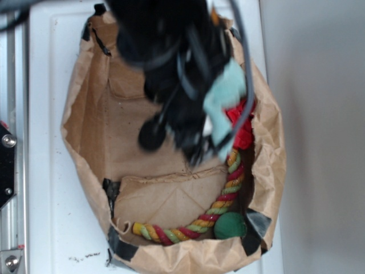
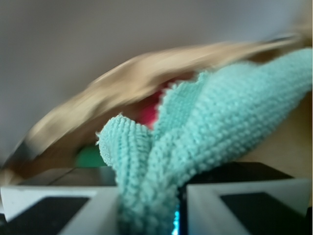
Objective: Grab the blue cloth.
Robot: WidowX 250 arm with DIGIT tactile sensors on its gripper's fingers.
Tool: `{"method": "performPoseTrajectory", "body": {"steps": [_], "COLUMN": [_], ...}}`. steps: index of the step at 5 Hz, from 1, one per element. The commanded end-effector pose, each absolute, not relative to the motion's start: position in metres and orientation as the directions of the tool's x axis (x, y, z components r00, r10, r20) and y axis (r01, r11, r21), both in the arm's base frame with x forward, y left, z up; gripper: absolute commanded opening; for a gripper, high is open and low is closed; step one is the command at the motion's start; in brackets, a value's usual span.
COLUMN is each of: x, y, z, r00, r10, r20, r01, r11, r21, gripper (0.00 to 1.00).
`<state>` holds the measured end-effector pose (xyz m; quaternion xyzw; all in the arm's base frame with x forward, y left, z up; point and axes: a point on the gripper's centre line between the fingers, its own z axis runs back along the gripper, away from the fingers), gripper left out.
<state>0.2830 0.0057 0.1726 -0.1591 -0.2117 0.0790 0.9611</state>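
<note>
Tool (image 2: 149, 210) clamped on blue cloth (image 2: 220, 127), arm over paper bag (image 1: 85, 114)

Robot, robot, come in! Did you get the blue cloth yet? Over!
Tool shut on the blue cloth, cloth bunched between the fingers. Cloth held above the paper bag. Nothing in the way.

Exterior view, from above. A brown paper bag (image 1: 85, 114) is seen standing open on a white surface (image 1: 48, 171). The blurred black gripper (image 1: 197, 149) is placed over the bag's mouth; the blue cloth (image 1: 223, 100) is seen hanging at its right side. Jaw position cannot be made out. A red fabric wad (image 1: 242, 128) is partly covered. A striped rope toy (image 1: 219, 200) and green ball (image 1: 230, 226) are noted inside.
</note>
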Motion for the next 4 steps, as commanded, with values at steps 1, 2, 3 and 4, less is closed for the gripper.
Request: {"method": "performPoseTrajectory", "body": {"steps": [1,2,3,4], "x": [0.244,0.244,0.249,0.253], "y": [-0.018,-0.008,0.006,0.013], "z": [0.197,0.203,0.201,0.199], "r00": [0.913,0.901,0.89,0.886], "r10": [0.07,0.138,0.218,0.252], "r20": [0.402,0.411,0.401,0.388], "r01": [0.014,-0.064,-0.184,-0.238], "r11": [0.979,0.98,0.975,0.967], "r21": [-0.201,-0.19,-0.121,-0.086], "gripper": [0.0,0.0,0.0,0.0]}}
